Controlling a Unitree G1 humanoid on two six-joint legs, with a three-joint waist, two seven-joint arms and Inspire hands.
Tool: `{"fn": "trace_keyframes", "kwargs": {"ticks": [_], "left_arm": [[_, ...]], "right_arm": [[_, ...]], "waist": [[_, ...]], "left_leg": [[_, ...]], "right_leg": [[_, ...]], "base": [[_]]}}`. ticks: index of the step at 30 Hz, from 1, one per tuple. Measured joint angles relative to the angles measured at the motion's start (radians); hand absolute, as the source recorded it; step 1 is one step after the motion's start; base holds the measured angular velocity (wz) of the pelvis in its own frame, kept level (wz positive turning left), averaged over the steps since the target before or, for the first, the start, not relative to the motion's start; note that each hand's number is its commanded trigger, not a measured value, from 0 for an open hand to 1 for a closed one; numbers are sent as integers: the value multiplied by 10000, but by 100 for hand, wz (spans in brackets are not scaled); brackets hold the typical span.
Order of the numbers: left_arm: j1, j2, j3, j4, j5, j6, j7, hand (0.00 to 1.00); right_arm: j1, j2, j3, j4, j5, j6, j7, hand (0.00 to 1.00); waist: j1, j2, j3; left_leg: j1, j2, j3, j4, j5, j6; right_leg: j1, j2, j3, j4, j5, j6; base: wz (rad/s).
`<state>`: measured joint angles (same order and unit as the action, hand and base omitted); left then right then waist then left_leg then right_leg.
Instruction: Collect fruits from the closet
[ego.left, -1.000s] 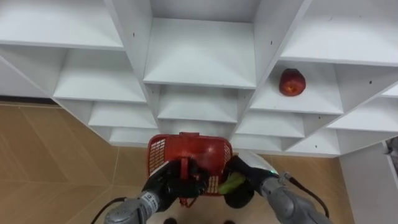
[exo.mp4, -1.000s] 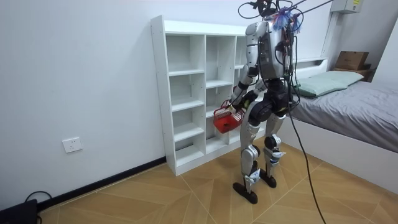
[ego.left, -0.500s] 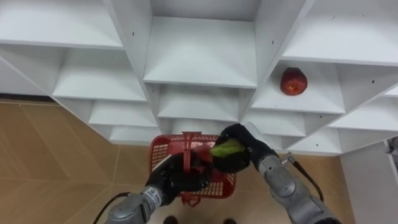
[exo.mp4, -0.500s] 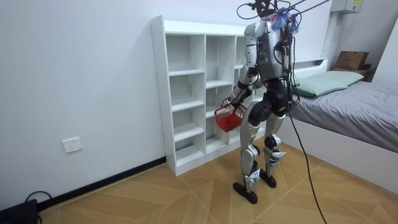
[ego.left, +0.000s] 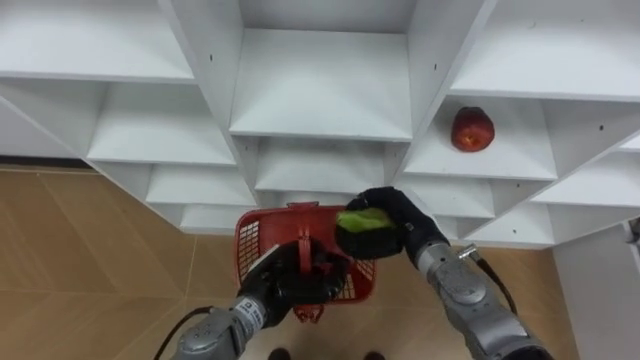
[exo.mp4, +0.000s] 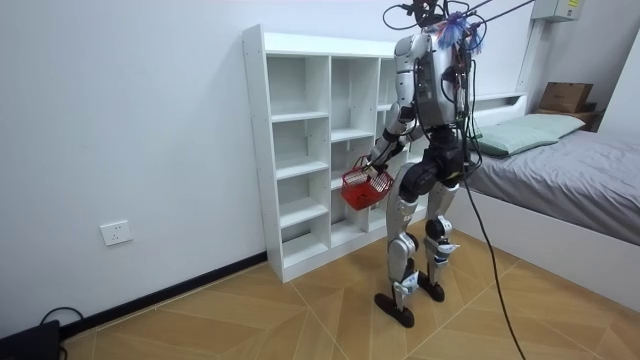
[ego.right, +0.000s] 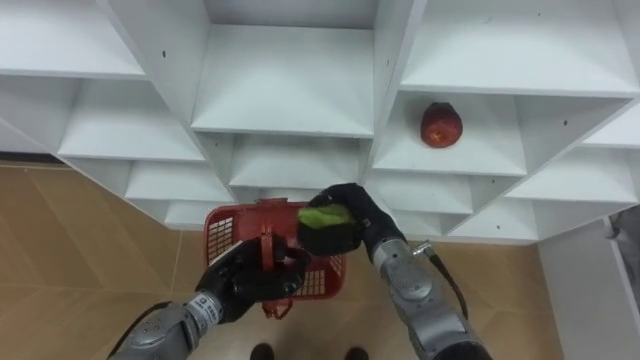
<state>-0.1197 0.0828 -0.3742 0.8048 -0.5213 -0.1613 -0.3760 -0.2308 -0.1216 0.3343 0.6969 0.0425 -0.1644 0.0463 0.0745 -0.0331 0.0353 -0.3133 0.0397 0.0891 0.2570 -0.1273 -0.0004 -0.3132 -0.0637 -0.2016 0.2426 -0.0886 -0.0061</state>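
The two head cameras sit high on the robot, close to the closet (ego.left: 320, 90), looking steeply down its front to the wood floor (ego.left: 90, 260) at its foot. Side by side, they share nearly everything: the closet's middle compartments, the red apple (ego.left: 471, 130) on a shelf right of its centre, the red basket (ego.left: 255, 242) and green fruit (ego.left: 365, 222) held before it. The room camera stands well off, facing the closet's front at an angle, the bed (exo.mp4: 570, 165) beyond the closet's far end.
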Motion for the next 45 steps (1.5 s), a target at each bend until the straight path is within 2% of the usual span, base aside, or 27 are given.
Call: {"fn": "trace_keyframes", "kwargs": {"ticks": [5, 21, 22, 23, 24, 26, 34, 45], "left_arm": [[-13, -31, -182, 0, 0, 2, 2, 100], [-27, -49, -325, -110, -385, 7, 22, 100], [-27, -49, -322, -137, -385, 7, 23, 100], [-25, -50, -316, -162, -384, 10, 26, 100], [-22, -50, -306, -237, -383, 11, 40, 100], [-22, -52, -303, -331, -383, 11, 122, 100], [-9, -194, -234, -673, -780, 12, 229, 100], [-8, -192, -264, -880, -977, 12, 375, 100]], "right_arm": [[7, 0, 367, 52, 300, 1, 16, 100], [159, 109, 449, 52, 1664, 8, 225, 100], [159, 111, 449, 52, 1757, 8, 226, 93], [159, 117, 447, 52, 1810, 8, 229, 75], [159, 132, 428, 52, 1887, 8, 229, 43], [162, 168, 366, 52, 1933, 0, 238, 0], [175, 205, 349, 104, 2760, -267, 296, 0], [190, 209, 338, 110, 3037, -487, 288, 0]], "waist": [[-6, -4, 2], [-144, 26, -5], [-144, 32, -8], [-144, 35, -9], [-158, 38, -9], [-166, 46, -14], [-244, 83, -38], [-455, 87, -40]], "left_leg": [[32, 3, 52, -3, -1, 0], [92, 13, 59, -73, -3, -4], [92, 13, 59, -76, -3, -4], [91, 13, 59, -76, -3, -3], [87, 13, 59, -76, -3, -3], [87, 13, 59, -74, -3, -4], [101, 11, 59, -44, -2, -3], [150, 14, 57, -17, -2, -3]], "right_leg": [[2, 5, 58, -7, 1, 0], [75, 31, 58, -63, 6, -3], [74, 31, 57, -63, 6, -3], [72, 31, 57, -62, 6, -3], [62, 31, 59, -62, 6, -3], [61, 30, 58, -62, 6, -3], [86, 19, 53, -40, 8, -5], [141, 22, 52, -32, 10, -6]], "base": [[-2], [0], [0], [0], [0], [0], [0], [0]]}}
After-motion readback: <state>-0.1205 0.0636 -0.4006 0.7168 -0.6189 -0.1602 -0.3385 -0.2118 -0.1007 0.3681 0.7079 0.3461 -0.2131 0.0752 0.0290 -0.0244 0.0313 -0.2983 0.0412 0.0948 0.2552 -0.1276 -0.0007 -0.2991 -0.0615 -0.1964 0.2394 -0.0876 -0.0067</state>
